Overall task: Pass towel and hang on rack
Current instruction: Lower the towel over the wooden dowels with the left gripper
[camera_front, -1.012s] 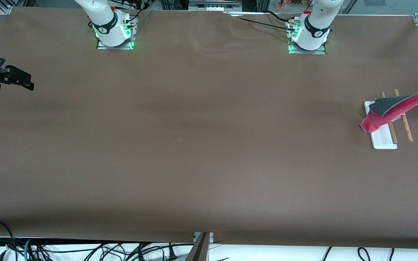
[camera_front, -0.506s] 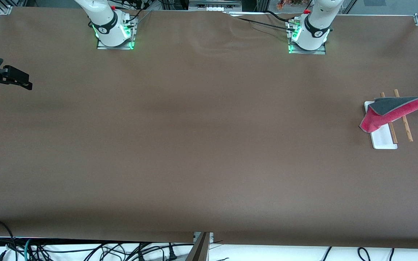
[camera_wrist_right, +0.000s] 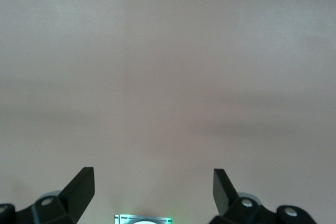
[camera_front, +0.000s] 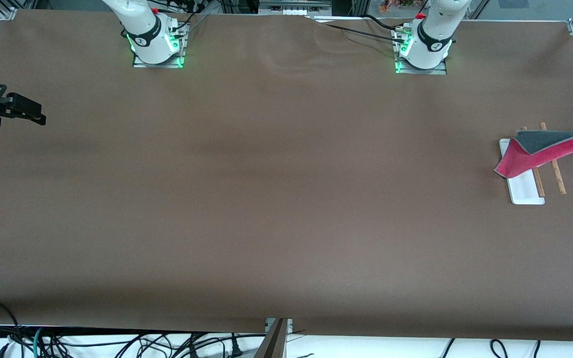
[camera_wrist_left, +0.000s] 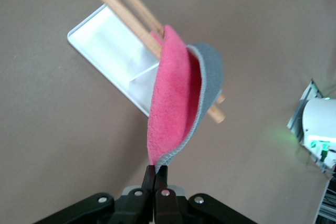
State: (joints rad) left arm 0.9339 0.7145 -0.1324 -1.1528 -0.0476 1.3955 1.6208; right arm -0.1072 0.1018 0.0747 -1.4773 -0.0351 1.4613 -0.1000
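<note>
The towel [camera_front: 545, 149], dark grey on top and pink-red beneath, stretches across the rack's two brown rods [camera_front: 558, 179], and its pink end droops over the white base [camera_front: 525, 191]. In the left wrist view my left gripper [camera_wrist_left: 156, 169] is shut on a corner of the towel [camera_wrist_left: 176, 103], above the table beside the rack [camera_wrist_left: 113, 51]. In the front view that gripper lies past the picture's edge. My right gripper [camera_front: 42, 115] waits over the right arm's end of the table. It stands open with nothing between its fingers [camera_wrist_right: 81, 187].
Both arm bases, the right arm's [camera_front: 154, 44] and the left arm's [camera_front: 423, 49], stand along the table edge farthest from the front camera. Loose cables [camera_front: 117, 343] lie below the nearest edge. The rack stands close to the table's end.
The held end of the towel has moved toward the left arm's end of the table, drawing the cloth flatter over the rods; the drooping pink end has shortened. The right gripper has barely shifted.
</note>
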